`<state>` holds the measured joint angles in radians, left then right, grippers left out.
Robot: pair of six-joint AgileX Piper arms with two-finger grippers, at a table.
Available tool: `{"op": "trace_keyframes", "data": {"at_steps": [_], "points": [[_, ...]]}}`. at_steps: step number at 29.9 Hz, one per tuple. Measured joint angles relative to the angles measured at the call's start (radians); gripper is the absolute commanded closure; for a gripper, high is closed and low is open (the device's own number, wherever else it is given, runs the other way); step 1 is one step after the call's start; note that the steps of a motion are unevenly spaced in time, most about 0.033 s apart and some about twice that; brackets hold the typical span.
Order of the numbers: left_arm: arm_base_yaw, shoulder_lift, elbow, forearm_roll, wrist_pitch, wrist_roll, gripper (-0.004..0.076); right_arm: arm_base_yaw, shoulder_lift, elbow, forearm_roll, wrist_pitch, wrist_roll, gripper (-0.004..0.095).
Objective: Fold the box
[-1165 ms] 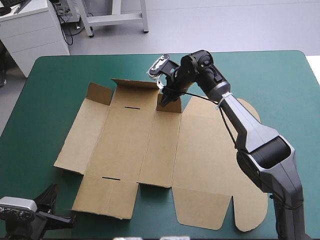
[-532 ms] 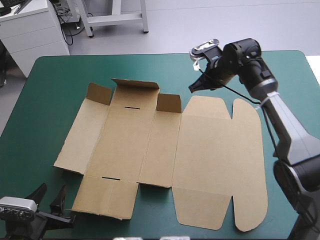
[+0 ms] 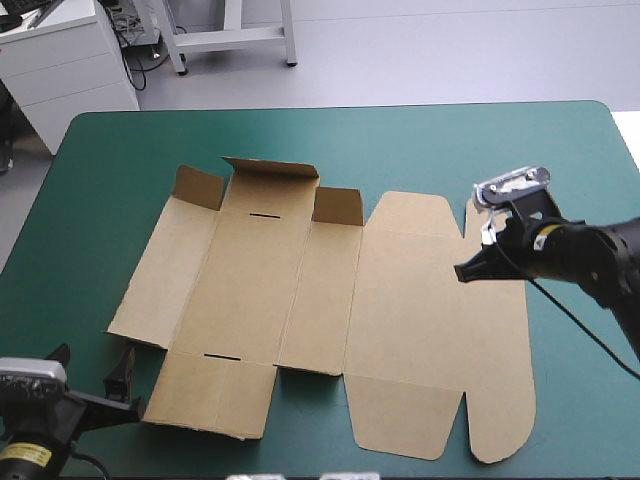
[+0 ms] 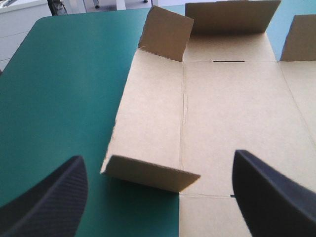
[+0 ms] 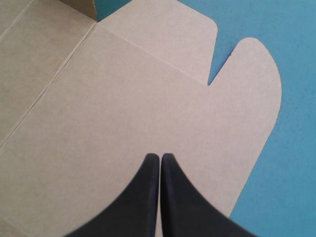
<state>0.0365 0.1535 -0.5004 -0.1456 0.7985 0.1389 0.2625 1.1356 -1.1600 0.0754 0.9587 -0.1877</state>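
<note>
A brown box [image 3: 330, 300] lies as a cut sheet of board, opened out across the middle of a bench [image 3: 120, 160] with a teal-green cover. Along its far edge three short flaps [image 3: 270, 172] stand raised. The rest lies flat, apart from a small corner flap [image 4: 150, 173] at the near left, lifted a little off the cover.

The right hand [image 3: 462, 272] hangs over the sheet's right part, near the rounded tab [image 5: 252, 74], its black fingers pressed together into one point. That point does not touch the board.

The left hand [image 3: 92, 358] sits low at the bench's near left corner, just beside the sheet, fingers spread wide and holding nothing, the lifted corner flap straight ahead of it.

Bare cover runs wide beyond the far edge and down the left side. On the right the strip is narrower, and the sheet's near edge reaches close to the bench's near edge.
</note>
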Motion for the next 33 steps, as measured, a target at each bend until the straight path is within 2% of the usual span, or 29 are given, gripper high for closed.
{"op": "trace_keyframes", "data": {"at_steps": [8,21,25,29,33], "points": [[0.0,0.467,-0.281,0.081,0.001,0.025,0.0165,0.0,-0.269,0.215,0.01,0.005,0.022,0.0912],[0.0,1.199,-0.763,0.14,0.297,0.121,0.0165,0.0,-0.498,0.482,0.017,0.011,0.078,0.0931],[0.027,1.38,-0.879,0.103,0.41,0.162,0.0165,0.0,-0.508,0.522,0.025,0.005,0.082,0.0931],[0.109,1.531,-0.94,-0.042,0.418,0.201,0.0165,0.0,-0.51,0.536,0.027,-0.005,0.083,0.0931],[0.194,1.596,-0.948,-0.141,0.418,0.226,0.0165,0.0,-0.511,0.544,0.028,-0.005,0.083,0.0931]]}}
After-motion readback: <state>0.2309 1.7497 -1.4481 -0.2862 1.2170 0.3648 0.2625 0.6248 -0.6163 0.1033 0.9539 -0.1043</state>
